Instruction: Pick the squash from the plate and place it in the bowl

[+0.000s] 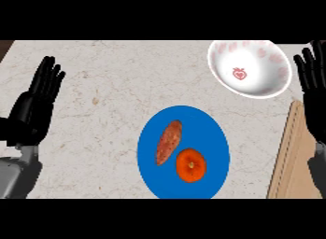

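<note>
A blue plate [208, 130] lies at the counter's lower middle. On it rest a long reddish-brown vegetable [169, 142] on the left and a round orange squash [191, 165] toward the lower right. A white bowl [262, 79] with pink heart marks sits at the upper right, beyond the plate. My left hand [34, 108] stands open at the left edge, fingers straight up, well away from the plate. My right hand [322, 95] stands open at the right edge, just right of the bowl. Neither hand touches anything.
The marble counter [110, 84] spreads between the hands. A pale wooden board [291, 158] runs along the right side, beside the plate and under my right forearm. A dark strip shows at the far upper left corner.
</note>
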